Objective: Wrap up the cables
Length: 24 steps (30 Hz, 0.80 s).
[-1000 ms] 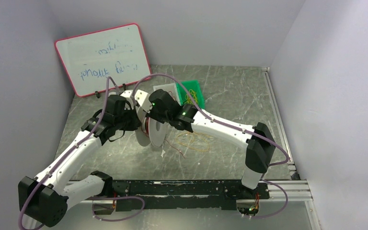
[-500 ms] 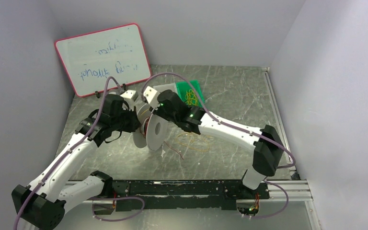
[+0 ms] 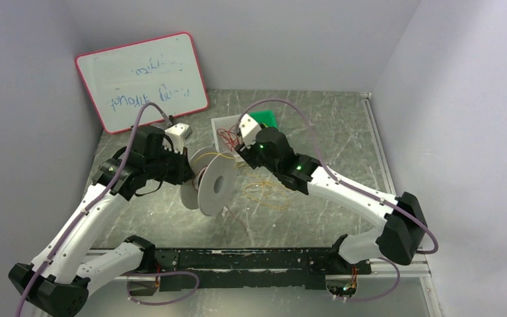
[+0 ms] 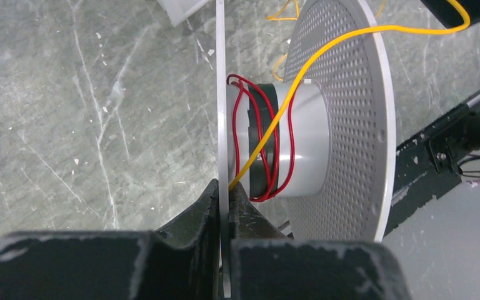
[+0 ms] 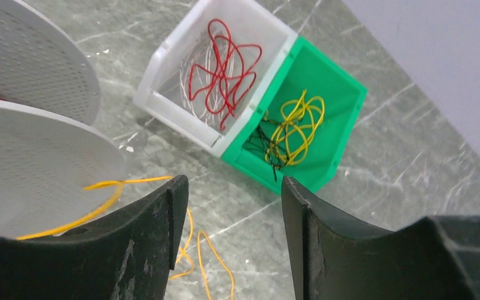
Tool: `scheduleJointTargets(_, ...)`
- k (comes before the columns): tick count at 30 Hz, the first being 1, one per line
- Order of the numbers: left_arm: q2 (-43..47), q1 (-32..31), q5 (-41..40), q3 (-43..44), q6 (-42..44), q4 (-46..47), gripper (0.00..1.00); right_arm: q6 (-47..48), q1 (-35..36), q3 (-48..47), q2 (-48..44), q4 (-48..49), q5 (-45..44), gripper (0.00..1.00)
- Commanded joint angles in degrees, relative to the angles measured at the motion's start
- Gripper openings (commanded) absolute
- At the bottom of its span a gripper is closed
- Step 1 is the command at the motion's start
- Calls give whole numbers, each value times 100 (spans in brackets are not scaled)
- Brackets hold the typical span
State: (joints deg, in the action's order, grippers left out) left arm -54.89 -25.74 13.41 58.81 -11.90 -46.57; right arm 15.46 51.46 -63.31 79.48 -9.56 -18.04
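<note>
A white spool [image 3: 211, 185] is held up above mid-table. My left gripper [image 4: 223, 187] is shut on the thin edge of its near flange [image 4: 220, 75]. A red cable [image 4: 275, 137] is wound round the hub, and a yellow cable [image 4: 325, 53] runs from the hub over the perforated flange. The rest of the yellow cable [image 3: 267, 195] lies loose on the table right of the spool. My right gripper [image 5: 232, 187] hangs open with nothing between its fingers, above the table between the spool and the bins. It appears as the right gripper [image 3: 241, 135] in the top view.
A white bin [image 5: 162, 69] holds red cables [image 5: 222, 65]. Against it, a green bin [image 5: 344, 125] holds yellow cables [image 5: 297, 128] and some black wire. A pink-framed whiteboard [image 3: 142, 79] leans at the back left. Grey walls enclose the table on three sides.
My right gripper has opened and drawn back from the spool toward the bins, now holding nothing. The left gripper has kept its grip, and the spool has shifted slightly.
</note>
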Motion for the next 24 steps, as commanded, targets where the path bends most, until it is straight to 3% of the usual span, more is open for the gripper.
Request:
scheduleJointTargets(1,-33,-35,528,537,181,-330,7,-682,-243,534,-483,413,419,61)
scheduleJointTargets(8,-147,-36,660,773,74,-737,7,-1723,-538,1525,-1099,765,1420,64)
scheduleJointTargets(14,-160,-32,718,858,-13,-812,7,-2272,-586,2576,-1535,1400,1744,69)
scheduleJointTargets(24,-176,-31,834,983,12,-919,7,-2769,-821,3284,-911,2656,2408,70)
